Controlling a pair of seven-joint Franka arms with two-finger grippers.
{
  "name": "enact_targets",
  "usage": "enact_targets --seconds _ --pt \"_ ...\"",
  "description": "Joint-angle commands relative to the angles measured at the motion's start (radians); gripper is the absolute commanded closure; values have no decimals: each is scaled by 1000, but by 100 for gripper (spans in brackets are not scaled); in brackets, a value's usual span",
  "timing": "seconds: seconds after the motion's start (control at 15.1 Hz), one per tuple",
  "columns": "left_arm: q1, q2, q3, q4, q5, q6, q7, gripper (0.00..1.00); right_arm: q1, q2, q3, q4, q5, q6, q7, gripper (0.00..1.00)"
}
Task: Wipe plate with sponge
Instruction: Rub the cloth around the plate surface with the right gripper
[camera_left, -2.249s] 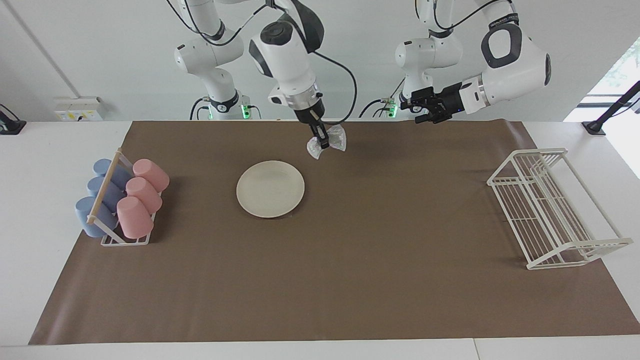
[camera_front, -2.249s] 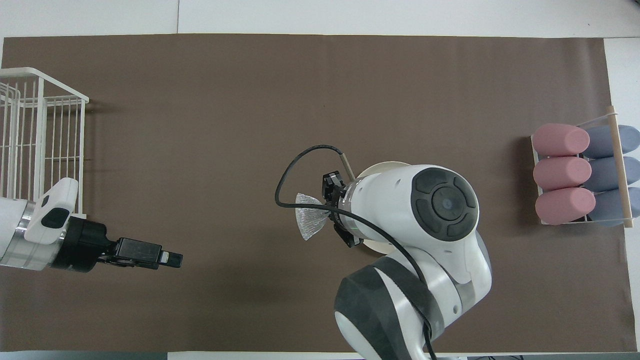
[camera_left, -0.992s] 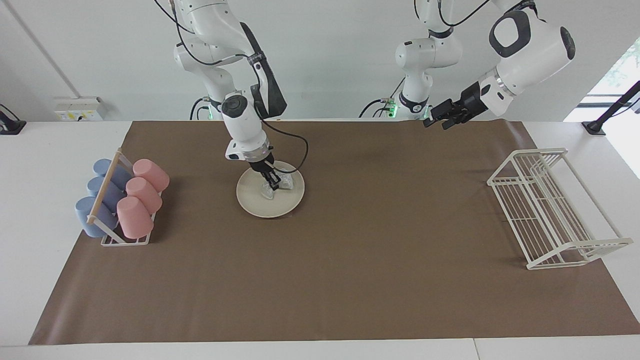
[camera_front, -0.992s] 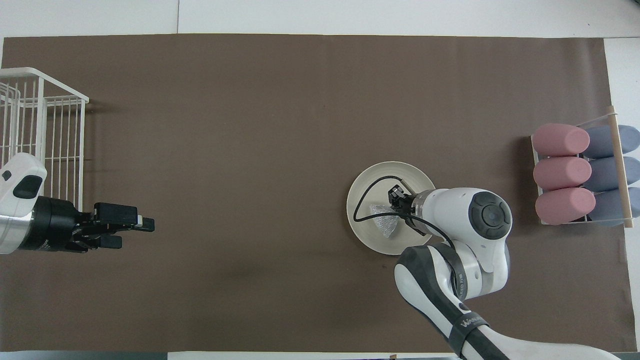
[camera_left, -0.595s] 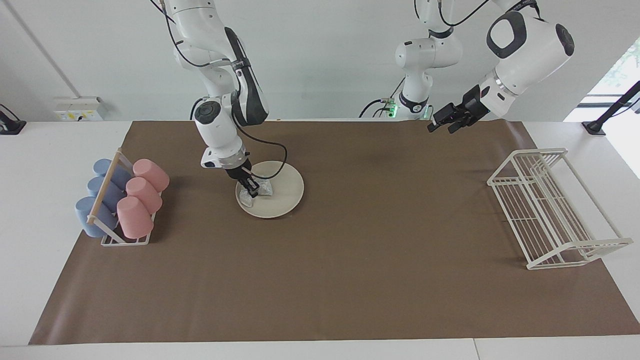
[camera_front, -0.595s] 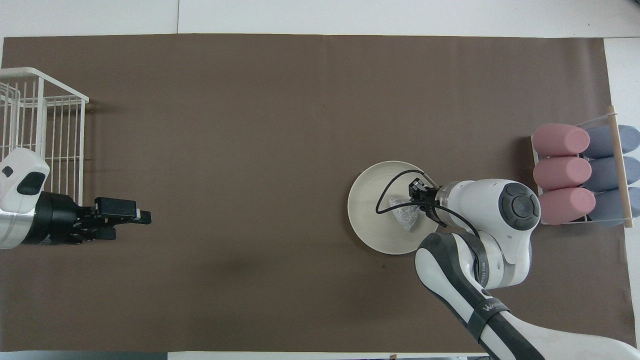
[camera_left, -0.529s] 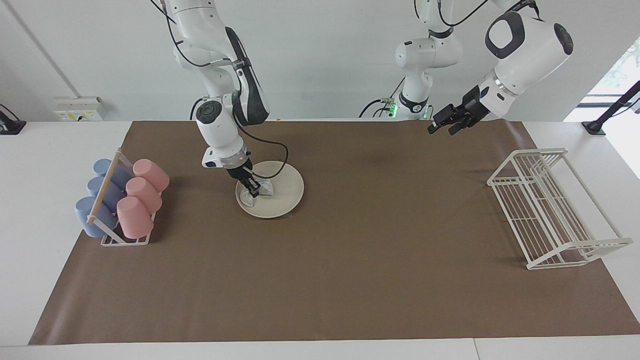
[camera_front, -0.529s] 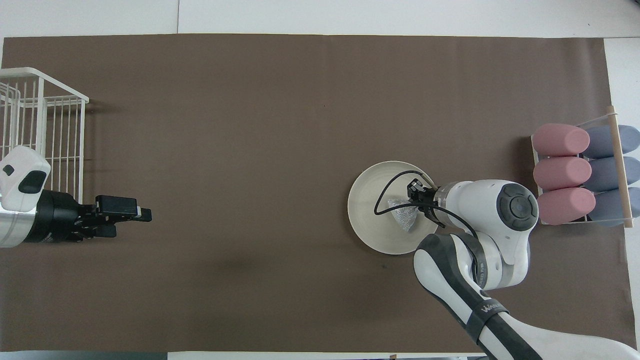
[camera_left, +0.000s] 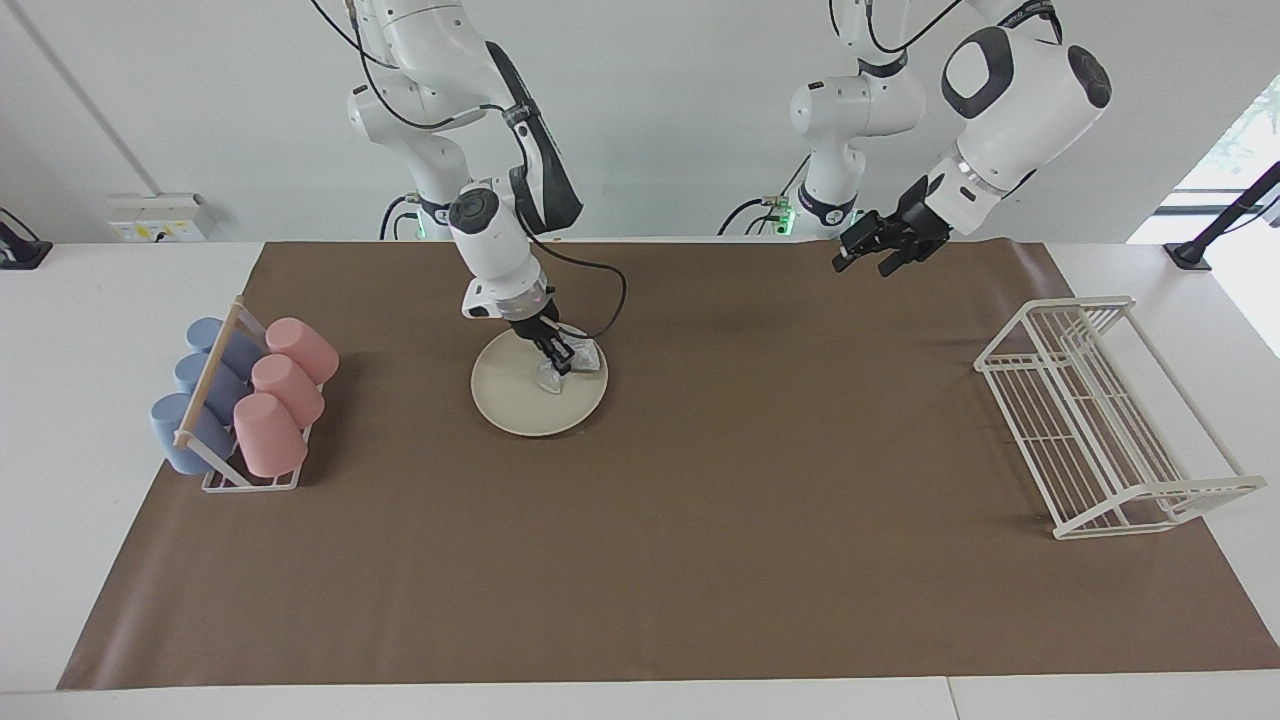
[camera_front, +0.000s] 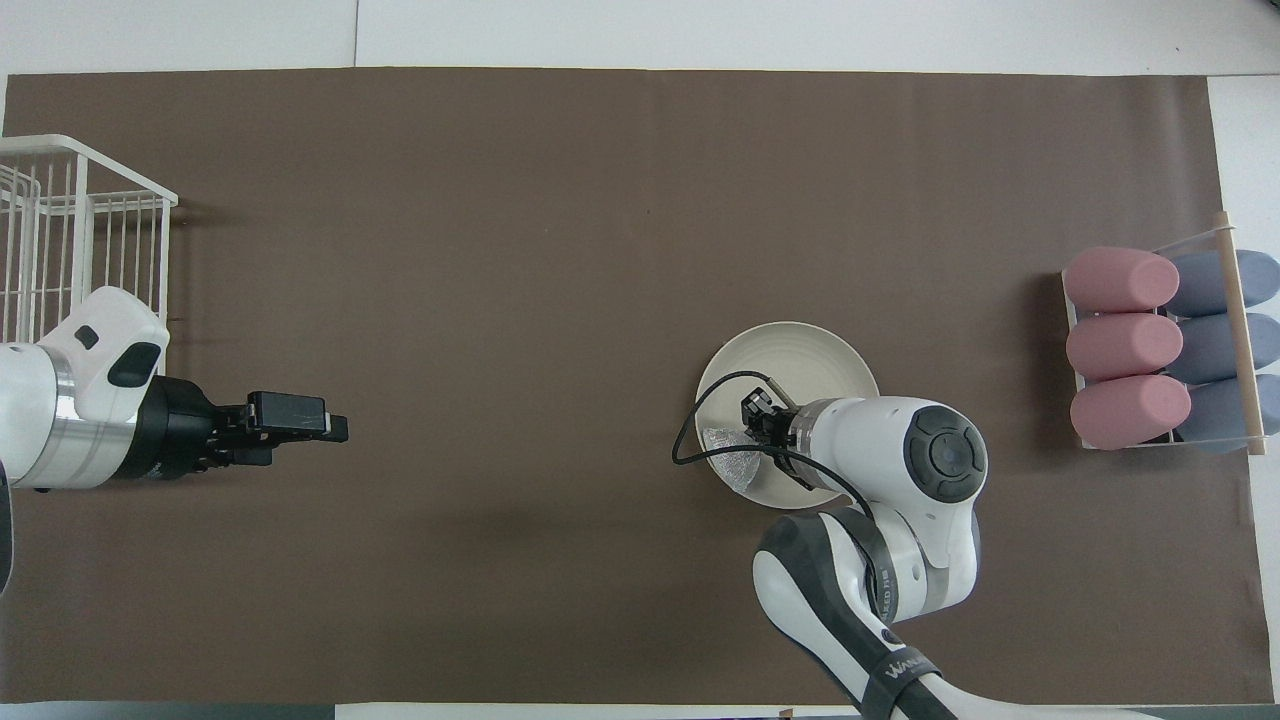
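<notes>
Fingers (camera_left: 562, 357) of the right gripper (camera_left: 560, 360) pinch the sponge (camera_left: 570, 366) onto the plate (camera_left: 520, 400); the left gripper (camera_left: 862, 255) waits open above the brown-matted desk (camera_left: 700, 480).

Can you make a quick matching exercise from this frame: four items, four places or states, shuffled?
Items:
1. sponge
2. plate
3. left gripper
4. wire rack

Places or states:
A. open, holding nothing, up over the mat
B. on the mat, beside the cup rack
C. at the left arm's end of the table
D. pinched in the right gripper, on the plate

Pairs: 1-D, 2-B, 3-A, 4-C
</notes>
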Motion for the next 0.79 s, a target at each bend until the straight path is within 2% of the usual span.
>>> enact_targets --seconds 0.0,0.07,0.26,0.4,0.73 --pt "-15 5 8 55 24 -47 -17 0 -31 1 2 -19 25 21 -35 100" --pt "-15 13 8 83 24 -51 -19 0 -49 1 0 -19 25 21 -74 100" --pt "5 14 11 82 24 -44 -16 0 -120 4 2 -22 25 19 -190 100" --pt "52 16 11 85 27 -36 -16 0 -161 5 0 -22 25 19 -258 100" --pt "83 30 12 93 33 47 -16 0 -144 4 2 -22 25 18 -241 100"
